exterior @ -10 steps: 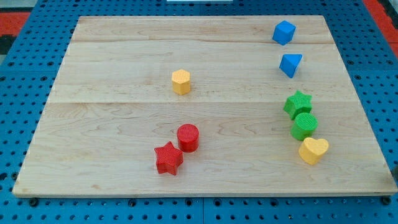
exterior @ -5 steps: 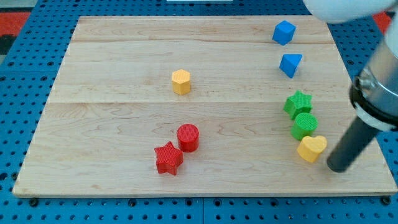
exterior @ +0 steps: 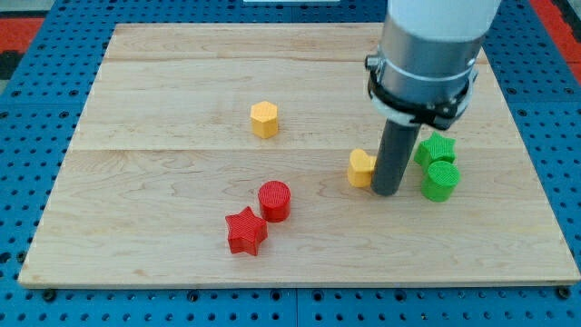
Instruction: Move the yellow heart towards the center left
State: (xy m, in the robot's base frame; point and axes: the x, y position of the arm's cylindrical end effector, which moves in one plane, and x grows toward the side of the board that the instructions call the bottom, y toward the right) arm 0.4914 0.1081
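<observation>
The yellow heart [exterior: 360,168] lies on the wooden board [exterior: 163,209] right of its middle, partly hidden by my rod. My tip [exterior: 386,192] stands right against the heart's right side. The green cylinder [exterior: 441,181] and the green star [exterior: 437,149] sit just right of my tip. The arm's body covers the upper right of the board and hides the two blue blocks.
A yellow hexagon block [exterior: 264,119] sits above the middle. A red cylinder [exterior: 274,200] and a red star [exterior: 246,231] sit together at the lower middle. A blue pegboard [exterior: 23,136] surrounds the board.
My tip came in from the right and swept left, pushing the yellow heart up and left, away from the green cylinder. The arm now covers the blue blocks.
</observation>
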